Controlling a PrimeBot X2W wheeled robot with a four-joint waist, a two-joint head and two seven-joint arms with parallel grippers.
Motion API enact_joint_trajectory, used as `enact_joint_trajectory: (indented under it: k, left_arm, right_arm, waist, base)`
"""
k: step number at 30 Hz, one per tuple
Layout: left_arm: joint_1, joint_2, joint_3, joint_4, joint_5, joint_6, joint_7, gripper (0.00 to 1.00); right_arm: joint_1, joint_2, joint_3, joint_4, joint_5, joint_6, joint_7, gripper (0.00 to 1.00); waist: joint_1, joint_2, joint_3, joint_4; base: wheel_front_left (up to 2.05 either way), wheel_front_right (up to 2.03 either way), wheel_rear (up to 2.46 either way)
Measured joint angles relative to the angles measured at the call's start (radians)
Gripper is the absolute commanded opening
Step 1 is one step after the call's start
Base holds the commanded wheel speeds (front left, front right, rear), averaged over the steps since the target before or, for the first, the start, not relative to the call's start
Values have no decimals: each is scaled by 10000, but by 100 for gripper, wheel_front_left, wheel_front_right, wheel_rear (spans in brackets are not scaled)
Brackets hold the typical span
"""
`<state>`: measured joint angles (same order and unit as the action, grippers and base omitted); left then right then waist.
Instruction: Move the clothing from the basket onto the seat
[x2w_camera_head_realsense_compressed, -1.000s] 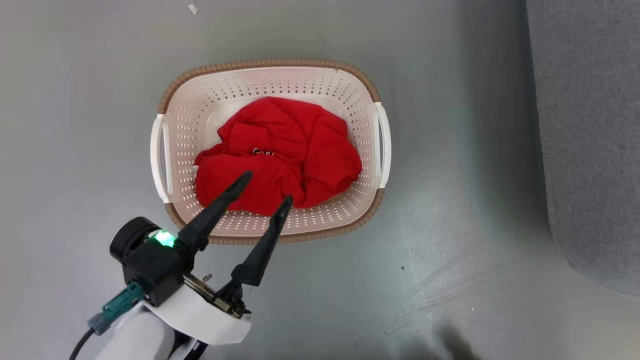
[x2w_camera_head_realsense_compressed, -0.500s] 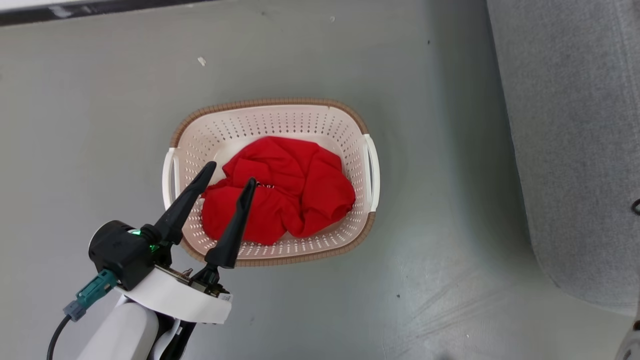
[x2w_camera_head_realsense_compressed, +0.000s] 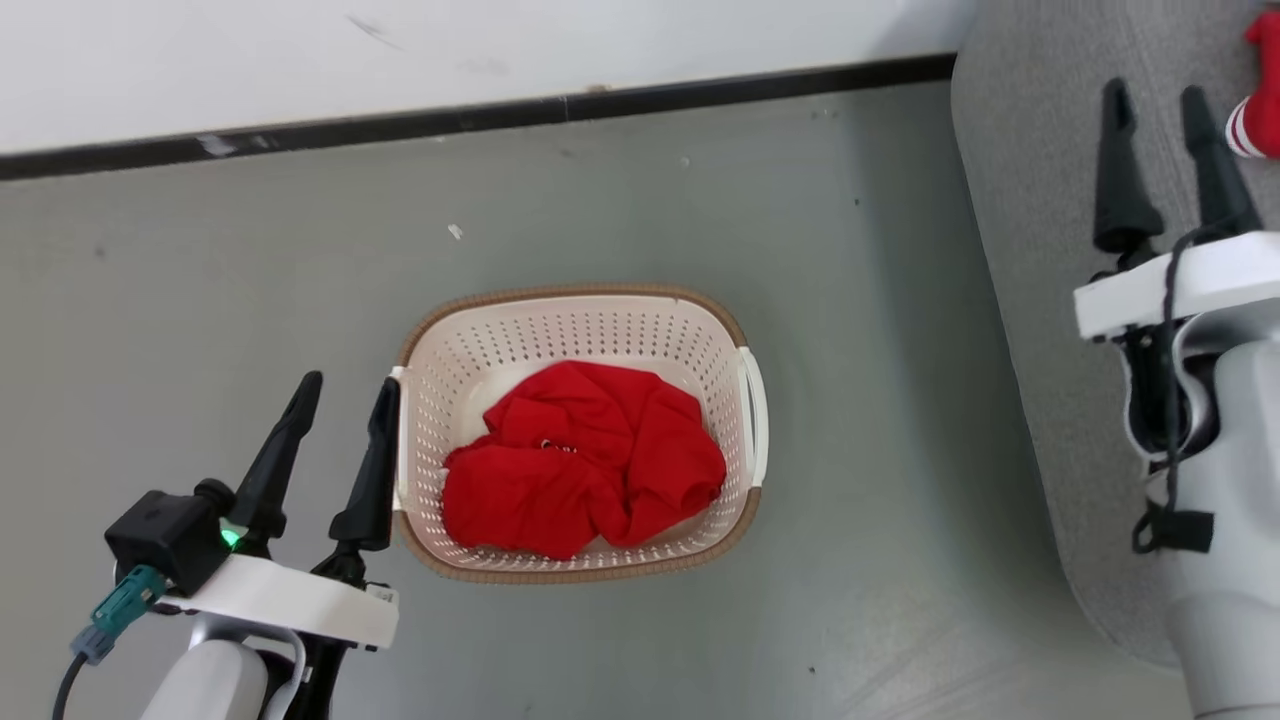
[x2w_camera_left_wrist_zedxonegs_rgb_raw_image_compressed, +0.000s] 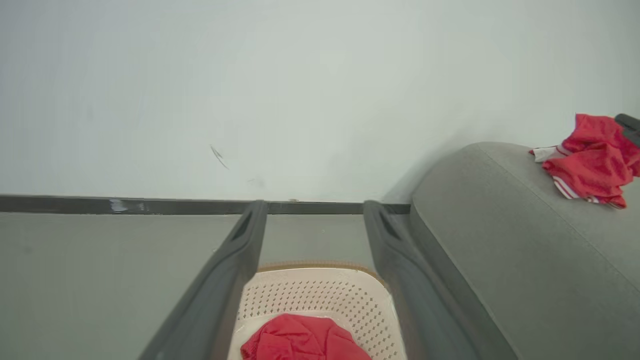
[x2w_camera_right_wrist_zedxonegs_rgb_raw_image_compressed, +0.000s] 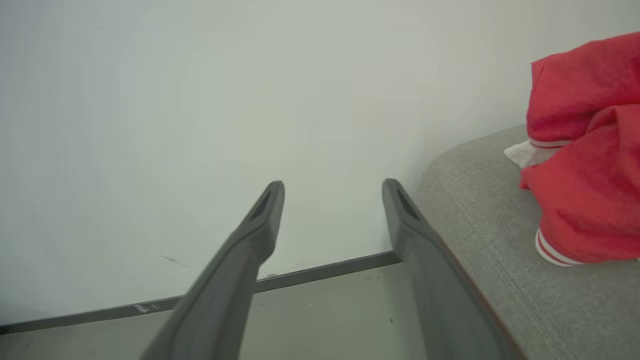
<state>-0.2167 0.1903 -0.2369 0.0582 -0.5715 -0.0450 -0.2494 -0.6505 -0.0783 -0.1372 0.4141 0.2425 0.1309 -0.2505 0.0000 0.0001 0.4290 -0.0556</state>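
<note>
A cream perforated basket (x2w_camera_head_realsense_compressed: 430, 400) with a brown rim stands on the grey floor, with a crumpled red garment (x2w_camera_head_realsense_compressed: 585, 460) inside; the basket (x2w_camera_left_wrist_zedxonegs_rgb_raw_image_compressed: 320, 295) and its red garment (x2w_camera_left_wrist_zedxonegs_rgb_raw_image_compressed: 305, 345) also sit low in the left wrist view. My left gripper (x2w_camera_head_realsense_compressed: 345, 380) is open and empty, just left of the basket's left handle. Over the grey-green sofa (x2w_camera_head_realsense_compressed: 1030, 200) at the right, my right gripper (x2w_camera_head_realsense_compressed: 1155, 95) is open and empty. Another red garment with white-striped cuffs (x2w_camera_head_realsense_compressed: 1255, 90) lies on the sofa beside it, large in the right wrist view (x2w_camera_right_wrist_zedxonegs_rgb_raw_image_compressed: 585, 165) on the sofa (x2w_camera_right_wrist_zedxonegs_rgb_raw_image_compressed: 490, 230).
A white wall (x2w_camera_head_realsense_compressed: 400, 50) with a dark baseboard (x2w_camera_head_realsense_compressed: 500, 115) runs along the back. Grey floor (x2w_camera_head_realsense_compressed: 870, 450) lies between basket and sofa.
The head camera has tilted up, so the wall and sofa top came into view. My left gripper drew back from over the clothing to outside the basket's left side. My right gripper has appeared over the sofa.
</note>
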Motion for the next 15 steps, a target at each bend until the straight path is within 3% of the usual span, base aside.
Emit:
enact_joint_trajectory:
  k: [15]
  left_arm:
    - [775,-533,934,809,209,73,0,100]
  right_arm:
    - [1921,94,1469,-366,-913,0,-2,100]
  waist:
    - [0,0,-1586,765]
  base:
    - [0,0,0]
